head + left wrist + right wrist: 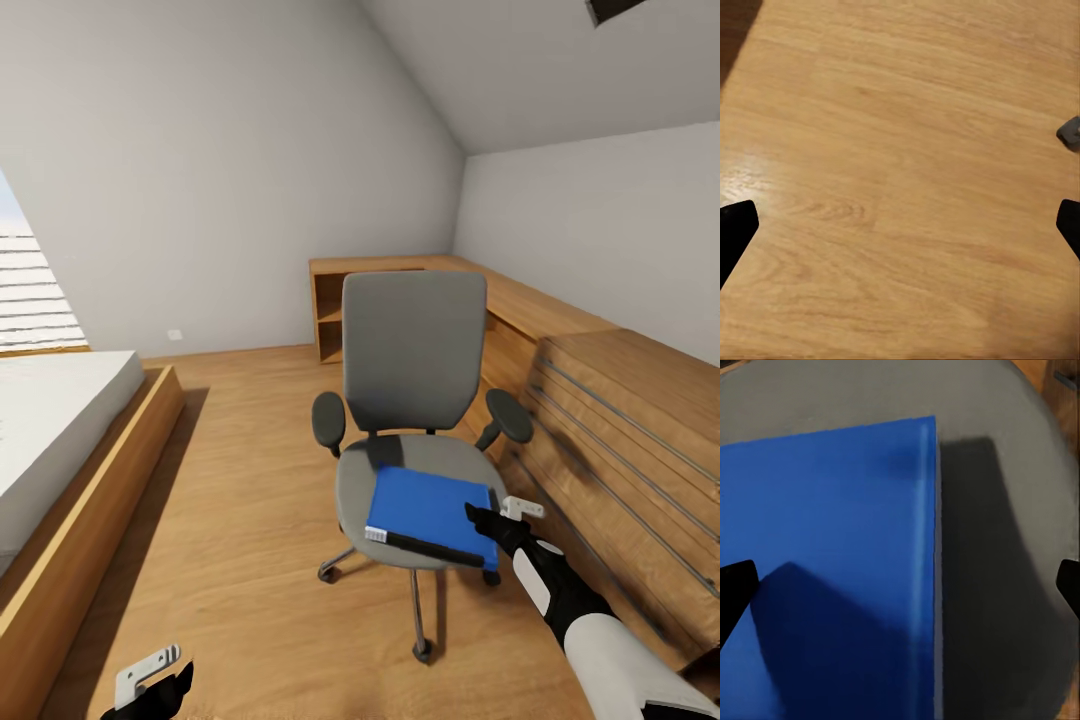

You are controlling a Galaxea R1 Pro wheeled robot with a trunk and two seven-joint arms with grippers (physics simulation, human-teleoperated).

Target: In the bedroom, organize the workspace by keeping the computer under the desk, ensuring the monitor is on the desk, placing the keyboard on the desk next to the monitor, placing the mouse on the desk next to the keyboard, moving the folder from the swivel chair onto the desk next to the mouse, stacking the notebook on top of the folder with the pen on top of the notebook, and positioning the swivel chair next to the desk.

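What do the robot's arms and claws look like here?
The right arm has a white shell at the forearm, then black segments toward the wrist, ending in a black right claw beside a small light-grey bracket. The left claw is black with a similar light-grey bracket. No cables or markings show.

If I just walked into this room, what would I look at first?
Probably the bright blue folder lying flat on the seat of the grey swivel chair in the middle of the wooden floor. The robot's right gripper hangs just over the folder's edge with its fingers spread wide. A bed sits along the left side, and long wooden drawers run along the right wall.
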